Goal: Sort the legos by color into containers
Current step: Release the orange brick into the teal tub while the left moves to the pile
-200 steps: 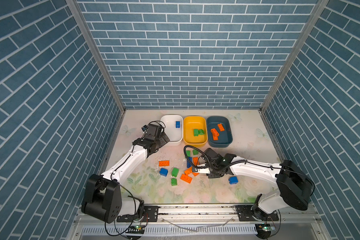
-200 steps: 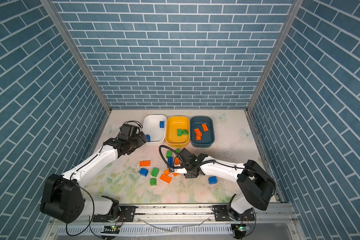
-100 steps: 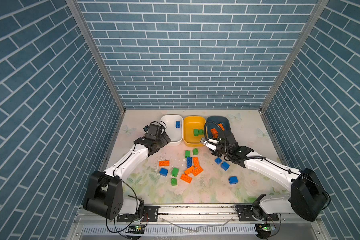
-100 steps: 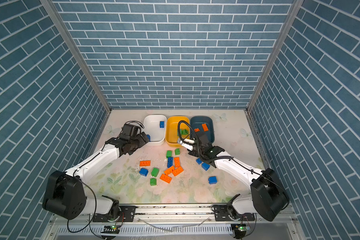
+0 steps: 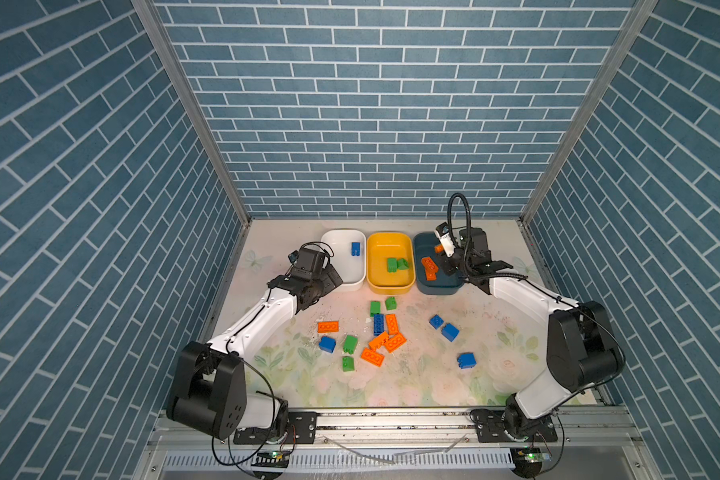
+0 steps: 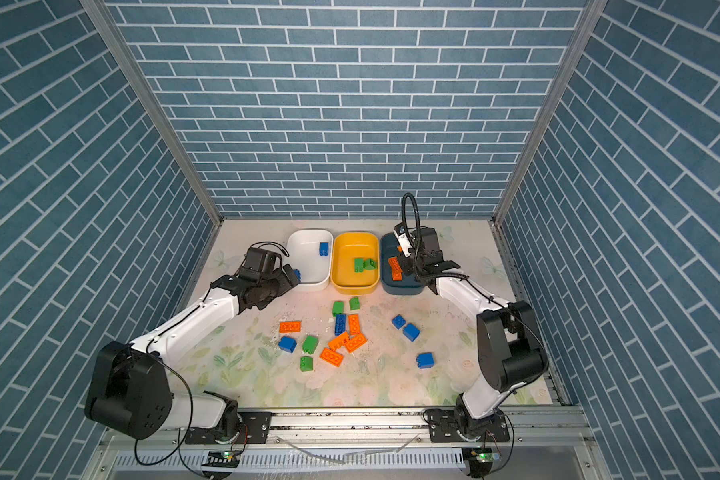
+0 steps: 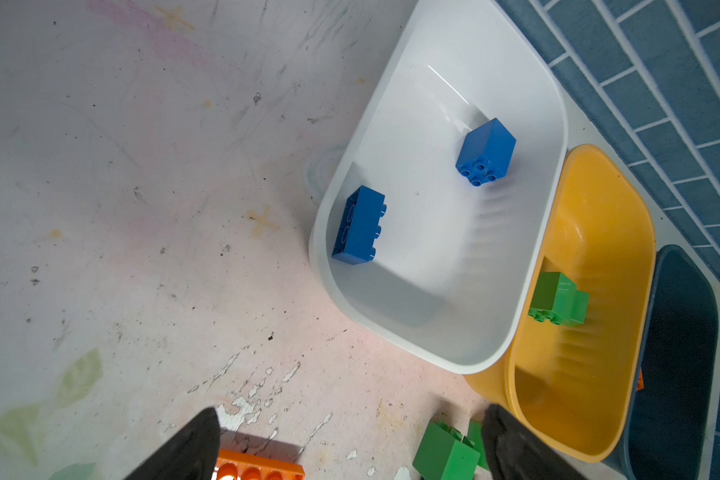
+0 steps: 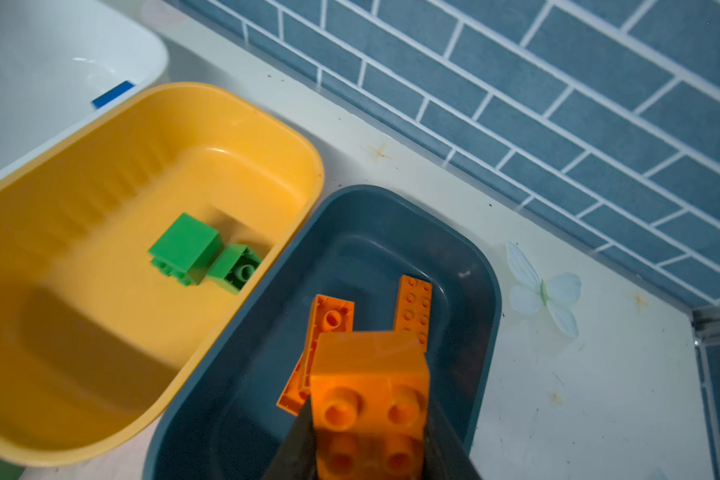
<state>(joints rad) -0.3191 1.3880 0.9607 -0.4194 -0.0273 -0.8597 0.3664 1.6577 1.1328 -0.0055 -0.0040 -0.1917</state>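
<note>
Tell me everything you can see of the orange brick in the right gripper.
The orange brick is chunky, glossy plastic, round studs facing the wrist camera. The right gripper is shut on it, dark fingers pressing opposite sides. It hangs over the dark teal tub, above three flat orange bricks lying inside.

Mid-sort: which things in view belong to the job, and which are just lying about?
Job: loose legos; white tub with blue bricks; yellow tub with green bricks; teal tub with orange bricks; orange brick gripped in the right end effector.
Just there: floral mat, brick-pattern walls, front rail.
</note>
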